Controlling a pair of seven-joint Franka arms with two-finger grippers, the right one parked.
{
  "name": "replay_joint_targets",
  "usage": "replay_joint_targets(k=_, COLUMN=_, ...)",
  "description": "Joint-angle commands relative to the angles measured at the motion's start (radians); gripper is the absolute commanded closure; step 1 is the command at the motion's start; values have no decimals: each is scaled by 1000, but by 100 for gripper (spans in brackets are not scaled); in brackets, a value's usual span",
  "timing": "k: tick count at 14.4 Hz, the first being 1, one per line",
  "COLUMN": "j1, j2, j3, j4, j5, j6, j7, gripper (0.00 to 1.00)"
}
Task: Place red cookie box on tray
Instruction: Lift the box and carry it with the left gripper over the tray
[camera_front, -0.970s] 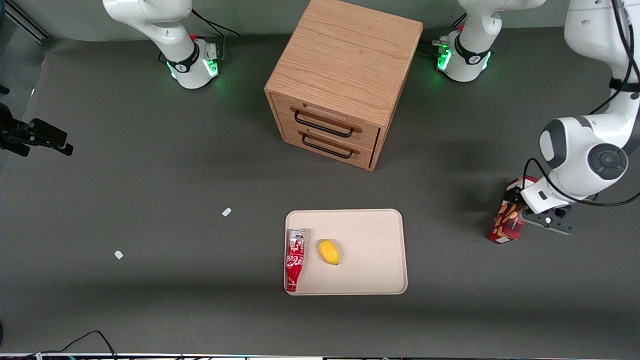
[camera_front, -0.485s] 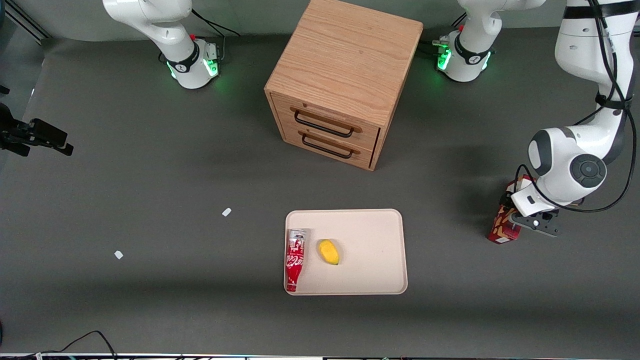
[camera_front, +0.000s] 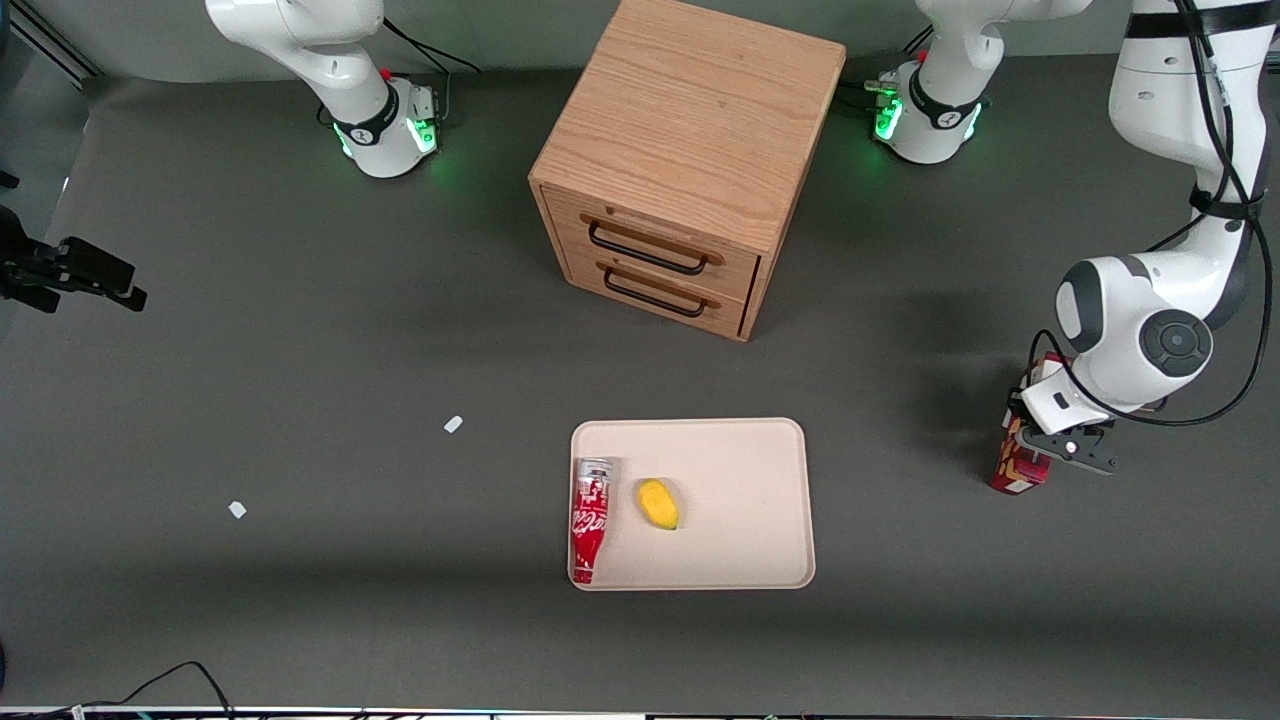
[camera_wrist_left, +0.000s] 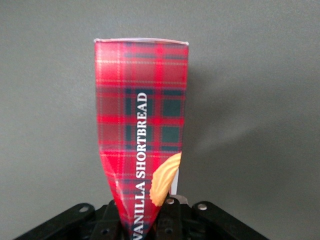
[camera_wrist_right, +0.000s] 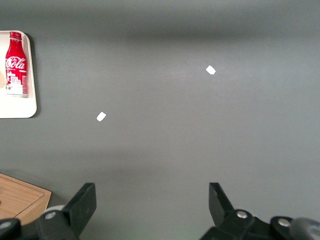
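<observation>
Claw: the claw (camera_front: 1050, 452) sits low over the desk (camera_front: 300, 350) at the working arm's end, clamped across the middle of the box (camera_front: 1018, 472); in the wrist view the carton's walls pinch together where they enter the claw (camera_wrist_left: 150, 227).
Box: held around its middle, an end sticking out on each side of the claw; whether its low end touches the desk cannot be told.
Box to tray: the tray (camera_front: 760, 480) lies well apart from the box, toward the parked arm's end and at about the same nearness to the front camera; the coming move is judged a sideways carry along the desk's length.
Arm pose: wrist bent down over the box, elbow high above the desk's working-arm edge.
Tray contents: a bottle (camera_front: 590, 518) lies along the tray's edge toward the parked arm; a yellow fruit (camera_front: 658, 503) lies just beside it. The tray's half nearer the box is bare.
Cabinet: a wooden cabinet (camera_front: 690, 150) stands farther from the front camera than the tray.
Risk: judged, the squeezed middle may let the box tilt.
</observation>
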Motion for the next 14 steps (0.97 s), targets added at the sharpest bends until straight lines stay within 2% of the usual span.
replay_joint_targets(k=1, j1=-16, j2=-31, j3=12, j4=34, j5=-40, j6=-100, j7=-4, gripper=100)
replay_joint_targets(k=6, j1=-33, j2=-38, j3=6, j4=239, j5=-41, j6=-321, j7=-53, gripper=100)
replay_joint_targets(k=10, j1=-60, j2=-24, j3=-67, j4=472, j5=-35, j6=-559, j7=-257, gripper=100)
replay_joint_targets(k=14, j1=-105, j2=34, j3=-165, j4=632, j5=-29, j6=-650, j7=-499, gripper=100)
